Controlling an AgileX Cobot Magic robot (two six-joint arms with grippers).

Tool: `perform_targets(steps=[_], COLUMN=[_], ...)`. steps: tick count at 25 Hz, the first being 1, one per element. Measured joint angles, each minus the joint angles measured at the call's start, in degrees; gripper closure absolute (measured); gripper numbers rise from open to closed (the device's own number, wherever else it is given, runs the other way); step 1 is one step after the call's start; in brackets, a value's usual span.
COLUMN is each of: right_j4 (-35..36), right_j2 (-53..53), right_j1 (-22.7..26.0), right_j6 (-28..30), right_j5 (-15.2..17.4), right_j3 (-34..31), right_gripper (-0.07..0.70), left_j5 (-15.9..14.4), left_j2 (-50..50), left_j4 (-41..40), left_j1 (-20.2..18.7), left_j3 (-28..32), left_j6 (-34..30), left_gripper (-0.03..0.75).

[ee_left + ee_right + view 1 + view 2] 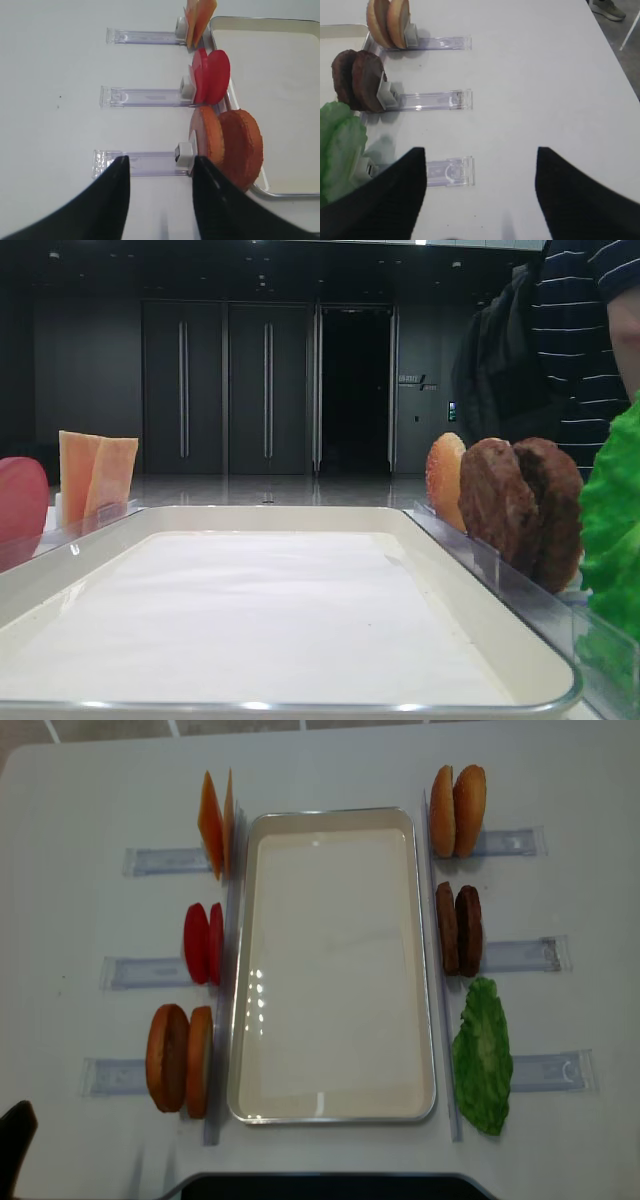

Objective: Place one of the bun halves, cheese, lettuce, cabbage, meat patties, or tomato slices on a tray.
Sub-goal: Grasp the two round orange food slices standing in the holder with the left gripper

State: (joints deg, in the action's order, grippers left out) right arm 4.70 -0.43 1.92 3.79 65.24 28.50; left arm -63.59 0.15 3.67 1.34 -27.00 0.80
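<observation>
The cream tray (pixel 330 970) lies mid-table with nothing on its paper lining. To its left stand the cheese (pixel 212 825), tomato slices (pixel 203 942) and two bun halves (pixel 180 1058). To its right stand more bun halves (pixel 458 810), meat patties (pixel 458 928) and lettuce (pixel 482 1055). My left gripper (pixel 160 162) is open and holds nothing. It hovers over bare table to the left of the near bun halves (pixel 230 142). My right gripper (pixel 481 150) is wide open over bare table, to the right of the lettuce (pixel 340 145) and patties (pixel 360 80).
Each food stack sits upright in a clear plastic holder (pixel 435 100) that sticks outward from the tray's long sides. A person in a striped shirt (pixel 590 340) stands behind the table at the right. White tabletop (pixel 560 780) surrounds the holders.
</observation>
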Motion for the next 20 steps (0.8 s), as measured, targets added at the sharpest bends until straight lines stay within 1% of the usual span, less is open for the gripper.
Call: perform_targets(steps=[7, 8, 9, 11, 20], right_j4=[0.0, 0.0, 0.0, 0.0, 0.0], right_j2=[0.0, 0.0, 0.0, 0.0, 0.0], right_j1=[0.0, 0.0, 0.0, 0.0, 0.0], right_j6=[0.0, 0.0, 0.0, 0.0, 0.0], right_j5=[0.0, 0.0, 0.0, 0.0, 0.0], right_j3=[0.0, 0.0, 0.0, 0.0, 0.0], right_gripper=[0.157, 0.157, 0.157, 0.157, 0.157], left_j5=[-0.3, -0.4, -0.6, -0.6, -0.5], left_j2=[9.6, 11.2, 15.5, 17.4, 34.9], left_j4=[-0.5, -0.5, -0.5, -0.5, -0.5], left_j1=[0.0, 0.0, 0.0, 0.0, 0.0], left_j3=[-0.6, -1.1, -2.3, -3.0, -9.7], left_j6=[0.0, 0.2, 0.8, 1.0, 2.1], left_gripper=[0.391, 0.391, 0.391, 0.391, 0.391])
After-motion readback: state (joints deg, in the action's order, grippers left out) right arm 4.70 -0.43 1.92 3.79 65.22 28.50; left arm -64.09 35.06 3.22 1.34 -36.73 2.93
